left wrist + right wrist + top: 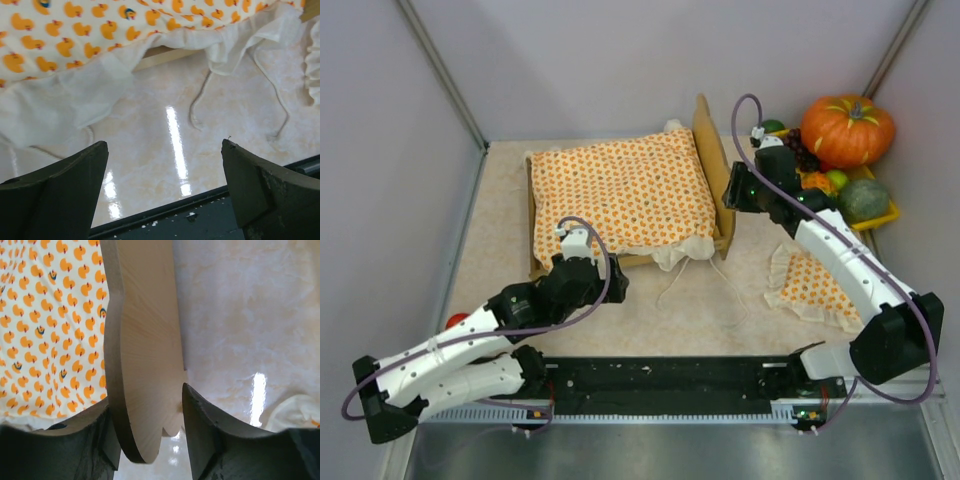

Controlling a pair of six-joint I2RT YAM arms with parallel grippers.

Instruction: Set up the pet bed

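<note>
Tipping is looking like the main danger on the table [650,310], where the pet bed [534,240] is sitting toward the far edge, roughly midway between the left and right edges. The bedspread [620,190] is lying over its frame and spilling past the near rail, so any shove on the frame is likely to be dragging the cloth askew or off. The headboard [710,150] is standing upright at the bed's right end, and the right gripper [732,190] is straddling it, one finger on each face. Whether those fingers are pressing the wood or only flanking it cannot be told from the wrist view, so a sideways pull could be levering the whole bed over or letting the board slip free. The pillow [815,285] is lying near the right edge, under that arm's path, and could be getting swept along. The left gripper [165,150] is hovering with jaws wide apart and holding nothing, just off the bed's near side. The loose ties [197,107] are trailing on the table in front of it and could be snagging a finger.
</note>
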